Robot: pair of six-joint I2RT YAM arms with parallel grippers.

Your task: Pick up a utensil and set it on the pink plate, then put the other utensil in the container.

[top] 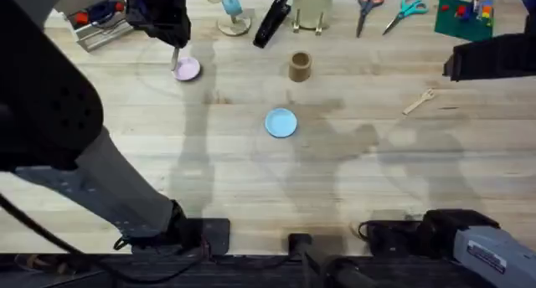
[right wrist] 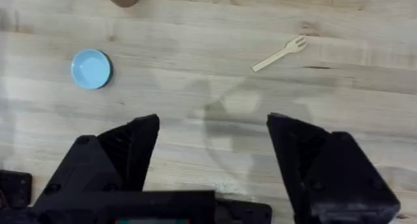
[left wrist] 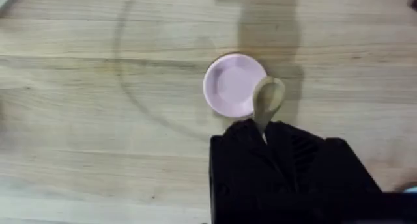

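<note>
The left gripper (top: 177,58) is being held over the pink plate (top: 188,69) at the far left of a wooden table (top: 251,179), a pale spoon (top: 175,60) being gripped between its fingers. A brown cup (top: 300,66) is being left standing near the middle, with a blue plate (top: 280,122) nearer the camera. A wooden fork (top: 418,101) is lying well apart at the right, scissors (top: 368,5) being kept along the far edge.

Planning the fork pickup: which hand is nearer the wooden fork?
Right. The right hand hangs open above the table just short of the wooden fork; the left hand is far across the table, holding the spoon over the pink plate.
</note>
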